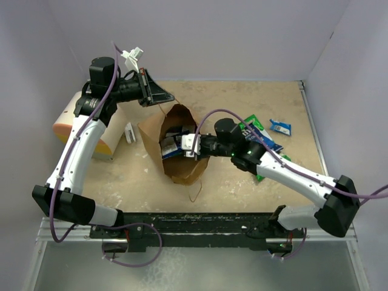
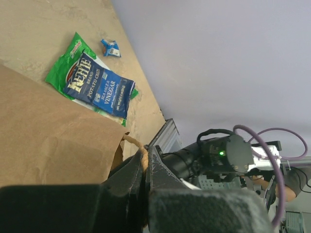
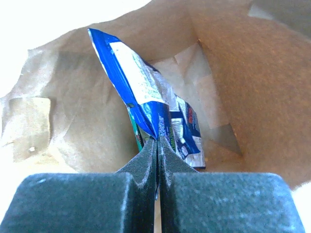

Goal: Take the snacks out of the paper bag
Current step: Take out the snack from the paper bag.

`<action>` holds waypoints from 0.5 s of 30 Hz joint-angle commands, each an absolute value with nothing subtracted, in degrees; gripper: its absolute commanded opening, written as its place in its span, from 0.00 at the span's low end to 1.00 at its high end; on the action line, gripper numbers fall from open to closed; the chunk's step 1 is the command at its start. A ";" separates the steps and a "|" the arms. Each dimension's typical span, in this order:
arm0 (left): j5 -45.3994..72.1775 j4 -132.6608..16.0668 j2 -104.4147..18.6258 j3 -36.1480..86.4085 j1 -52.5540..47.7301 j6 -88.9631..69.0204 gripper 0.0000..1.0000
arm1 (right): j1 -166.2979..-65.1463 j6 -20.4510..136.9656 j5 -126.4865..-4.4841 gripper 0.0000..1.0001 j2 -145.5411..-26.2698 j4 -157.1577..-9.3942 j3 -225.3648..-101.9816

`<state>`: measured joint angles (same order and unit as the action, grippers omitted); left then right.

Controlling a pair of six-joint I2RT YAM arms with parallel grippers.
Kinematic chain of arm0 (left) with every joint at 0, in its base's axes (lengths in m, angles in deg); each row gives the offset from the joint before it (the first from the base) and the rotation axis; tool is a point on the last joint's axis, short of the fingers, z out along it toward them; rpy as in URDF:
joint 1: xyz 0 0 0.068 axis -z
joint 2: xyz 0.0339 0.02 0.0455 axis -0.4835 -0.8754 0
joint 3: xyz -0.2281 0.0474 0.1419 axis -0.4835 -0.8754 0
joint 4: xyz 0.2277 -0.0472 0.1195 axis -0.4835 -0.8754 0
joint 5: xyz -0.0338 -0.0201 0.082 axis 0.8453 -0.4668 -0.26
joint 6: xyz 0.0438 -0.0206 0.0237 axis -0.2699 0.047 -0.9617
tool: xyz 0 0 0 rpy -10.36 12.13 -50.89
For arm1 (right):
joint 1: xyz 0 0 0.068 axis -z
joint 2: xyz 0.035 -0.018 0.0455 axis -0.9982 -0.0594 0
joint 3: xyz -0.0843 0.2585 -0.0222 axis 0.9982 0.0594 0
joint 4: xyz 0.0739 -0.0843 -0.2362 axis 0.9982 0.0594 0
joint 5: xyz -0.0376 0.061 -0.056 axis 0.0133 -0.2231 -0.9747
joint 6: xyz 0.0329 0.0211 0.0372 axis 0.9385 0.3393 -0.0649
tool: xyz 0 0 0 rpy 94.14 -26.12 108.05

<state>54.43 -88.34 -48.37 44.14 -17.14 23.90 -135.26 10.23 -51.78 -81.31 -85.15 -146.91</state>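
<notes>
Within bag (image 3: 228,82), right end effector (image 3: 158,141) clamps blue packet (image 3: 136,82); left end effector (image 2: 146,156), seemingly handle (image 2: 133,141); "VINEGAR" packet (image 2: 99,86) outside.

Brown paper bag (image 1: 182,173); blue-white packet (image 3: 141,92); green packet (image 2: 59,73); dark-blue packet (image 2: 99,86), white lettering; small blue packet (image 2: 111,47).

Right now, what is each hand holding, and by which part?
Left hand: the bag, by its twisted handle. Right hand: a blue packet inside the bag, pinched at one edge.
</notes>
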 commanded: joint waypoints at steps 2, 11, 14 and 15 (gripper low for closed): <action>55.16 -85.54 -48.64 46.39 -17.14 23.80 0.00 | -135.02 18.89 -51.92 0.00 -73.48 -79.03 -152.32; 54.87 -85.37 -49.40 46.15 -17.13 23.80 0.00 | -135.02 30.48 -52.48 0.00 -66.13 -68.64 -161.64; 54.87 -85.12 -49.54 45.82 -17.15 23.89 0.00 | -135.02 34.99 -50.70 0.00 -64.16 -67.07 -164.74; 54.82 -85.11 -49.64 45.81 -17.14 23.89 0.00 | -135.02 36.19 -51.43 0.00 -63.67 -66.59 -165.82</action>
